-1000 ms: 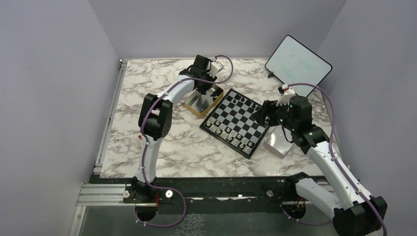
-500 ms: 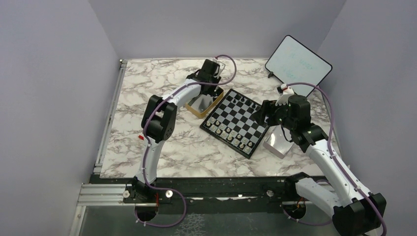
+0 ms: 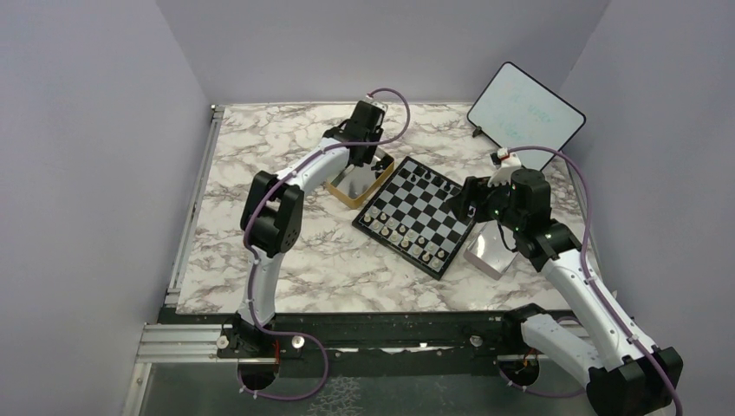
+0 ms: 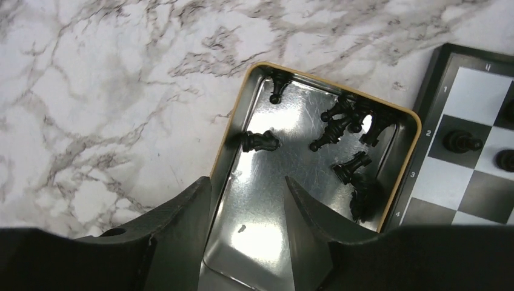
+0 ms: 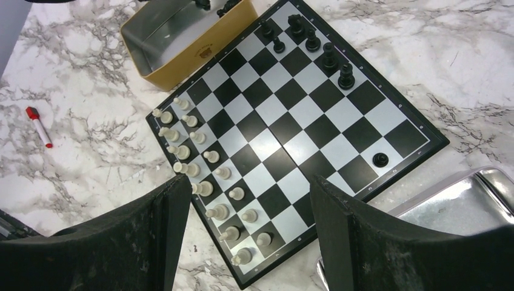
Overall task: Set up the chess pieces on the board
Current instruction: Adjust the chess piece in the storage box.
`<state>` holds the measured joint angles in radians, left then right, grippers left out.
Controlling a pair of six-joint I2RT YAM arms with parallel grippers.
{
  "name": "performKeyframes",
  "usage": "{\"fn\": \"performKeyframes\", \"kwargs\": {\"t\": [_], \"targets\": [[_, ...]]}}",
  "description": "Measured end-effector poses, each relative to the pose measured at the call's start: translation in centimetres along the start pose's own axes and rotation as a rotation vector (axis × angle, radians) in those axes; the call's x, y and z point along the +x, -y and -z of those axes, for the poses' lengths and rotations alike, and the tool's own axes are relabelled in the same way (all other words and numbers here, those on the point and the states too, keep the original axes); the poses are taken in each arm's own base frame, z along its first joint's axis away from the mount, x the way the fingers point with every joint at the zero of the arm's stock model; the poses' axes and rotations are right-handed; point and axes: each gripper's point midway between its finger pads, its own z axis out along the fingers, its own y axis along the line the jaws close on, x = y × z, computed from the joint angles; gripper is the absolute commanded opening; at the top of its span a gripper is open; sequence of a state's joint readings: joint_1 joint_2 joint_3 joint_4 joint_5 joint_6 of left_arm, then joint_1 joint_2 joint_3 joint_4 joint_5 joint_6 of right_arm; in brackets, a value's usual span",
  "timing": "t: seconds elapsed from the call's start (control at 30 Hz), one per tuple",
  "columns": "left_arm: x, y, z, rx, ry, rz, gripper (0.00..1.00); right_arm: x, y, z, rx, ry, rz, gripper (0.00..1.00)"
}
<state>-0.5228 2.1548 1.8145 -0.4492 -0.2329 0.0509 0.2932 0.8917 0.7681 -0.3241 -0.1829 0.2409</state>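
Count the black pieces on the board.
7 black chess pieces on the board: six clustered at its far corner beside the tin, one alone near the silver tray. Frame edge may hide more.

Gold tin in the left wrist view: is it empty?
No, several black chess pieces lie loose on the shiny floor of the gold tin, most of them near its far end.

The table (image 4: 91, 91) is finished in smooth, marble-patterned white with grey veins. The tin (image 4: 300, 109) is shown as bright, scratched, mirror-like metal inside, with a gold rim. A smooth, faint sheen is seen on the board (image 5: 285, 121). The black pieces (image 4: 260, 140) look like glossy plastic. The right fingers (image 5: 151, 242) are surfaced in matt, grainy black. At lower right, the tray (image 5: 460, 209) is dull silver metal.
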Motion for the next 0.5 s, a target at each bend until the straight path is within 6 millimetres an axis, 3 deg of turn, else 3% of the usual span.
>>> {"fn": "performKeyframes", "kwargs": {"t": [0.23, 0.5], "targets": [[-1.5, -1.3, 2.0, -0.110, 0.047, 0.307, 0.47, 0.1, 0.1, 0.2, 0.003, -0.004, 0.004, 0.77], [-1.6, -0.3, 1.6, -0.145, 0.062, 0.623, 0.44, -0.6, -0.3, 0.9, -0.007, 0.031, 0.013, 0.77]]}}
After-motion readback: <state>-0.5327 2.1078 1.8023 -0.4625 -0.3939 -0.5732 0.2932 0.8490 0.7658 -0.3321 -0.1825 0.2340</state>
